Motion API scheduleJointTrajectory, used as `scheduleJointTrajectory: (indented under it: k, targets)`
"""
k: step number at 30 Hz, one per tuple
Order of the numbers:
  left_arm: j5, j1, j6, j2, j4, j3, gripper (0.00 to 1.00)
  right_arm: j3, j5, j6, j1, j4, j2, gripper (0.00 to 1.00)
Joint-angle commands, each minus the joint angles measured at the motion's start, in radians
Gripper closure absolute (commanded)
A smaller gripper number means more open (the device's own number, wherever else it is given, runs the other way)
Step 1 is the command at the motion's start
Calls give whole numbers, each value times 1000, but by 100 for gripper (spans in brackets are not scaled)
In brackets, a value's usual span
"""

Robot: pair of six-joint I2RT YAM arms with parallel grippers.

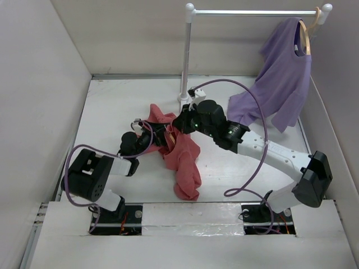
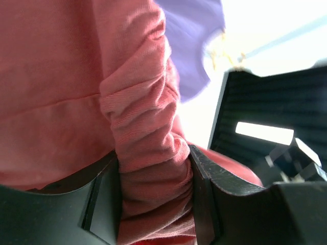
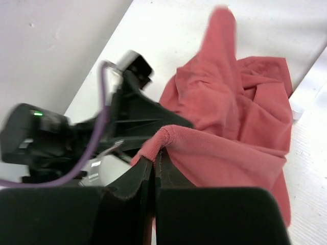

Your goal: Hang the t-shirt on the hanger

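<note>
White table [image 1: 112, 112] boxed in by plain white walls [image 1: 39, 84], with a white rail [image 1: 252, 12] at the far side carrying a purple t-shirt [image 1: 280, 73] on a paler hanger [image 1: 305, 33], well apart from the work. The t-shirt [image 1: 185, 159], coral-red, lies mid-table between the two arms. Its long axis runs from a raised, bunched far end down toward the arm bases, where the free end rests limp on the surface. Both arms meet at that raised far end, close together. The left gripper [image 2: 153, 189] comes in from the left, its jaws clamped around a thick gathered roll of the cloth, which fills the gap between the fingers. The right gripper [image 3: 155, 158] comes in from the right, its jaws pinched tight on a thin ribbed edge of the same garment, likely the neck band or a hem, though which one cannot be told. The cloth between the two holds is short and slack, so no opening is spread yet. A pale piece of the hanger shows within the red cloth between the two grippers. The rest may lie under the cloth or behind the arms, so which way it lies from the garment's opening cannot be told. By this reading neither arm is free unless one lets go.
</note>
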Motion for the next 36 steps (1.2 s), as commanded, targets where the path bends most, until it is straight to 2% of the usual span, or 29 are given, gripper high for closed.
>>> scheduleJointTrajectory:
  k: [1, 3, 6, 7, 10, 11, 12, 14, 19, 23, 25, 26, 28, 29, 31, 33, 34, 36]
  targets:
    - [-2, -21, -100, 70, 686, 50, 100, 63, 6, 62, 4, 44, 28, 100]
    - [1, -40, -120, 82, 697, 72, 100, 58, -14, 62, -7, 36, 48, 97]
    - [2, -40, -91, 36, 633, 72, 100, 11, -20, 67, -7, 64, 39, 76]
    - [2, -40, -84, 1, 612, 66, 100, 1, -5, 67, -7, 61, 23, 65]
    - [12, -40, -67, -35, 564, 58, 100, -43, 27, 65, -7, 56, -14, 51]
    - [18, -40, -65, -53, 558, 55, 100, -51, 32, 62, -16, 45, -34, 42]
    - [21, -40, -67, -58, 549, 55, 100, -55, 37, 55, -16, 36, -42, 37]
    - [27, -40, -73, -62, 549, 48, 100, -69, 49, 45, -28, 10, -72, 29]
    - [57, -40, -81, -52, 529, 41, 100, -97, 28, 10, -91, -19, -157, 19]
    - [81, -31, -81, -39, 516, 43, 100, -111, 26, -34, -113, -54, -229, 18]
    - [79, -30, -82, -38, 519, 37, 100, -126, 15, -47, -113, -82, -276, 28]
    - [78, -30, -81, -33, 521, 38, 100, -140, 23, -54, -78, -96, -296, 56]
    - [84, -20, -84, -29, 524, 47, 100, -224, 25, -48, -42, -73, -355, 97]
    - [84, -20, -85, -22, 526, 47, 100, -256, 8, -54, 0, -64, -369, 100]
    - [84, -20, -82, -18, 529, 51, 100, -336, -8, -94, 65, -44, -392, 100]
    - [88, -20, -82, -12, 529, 52, 100, -373, 93, -91, 169, -44, -399, 99]
    - [90, -20, -81, -12, 529, 51, 100, -390, 185, -91, 218, -60, -386, 78]
    - [81, -20, -76, -16, 524, 51, 100, -396, 268, -87, 250, -82, -370, 55]
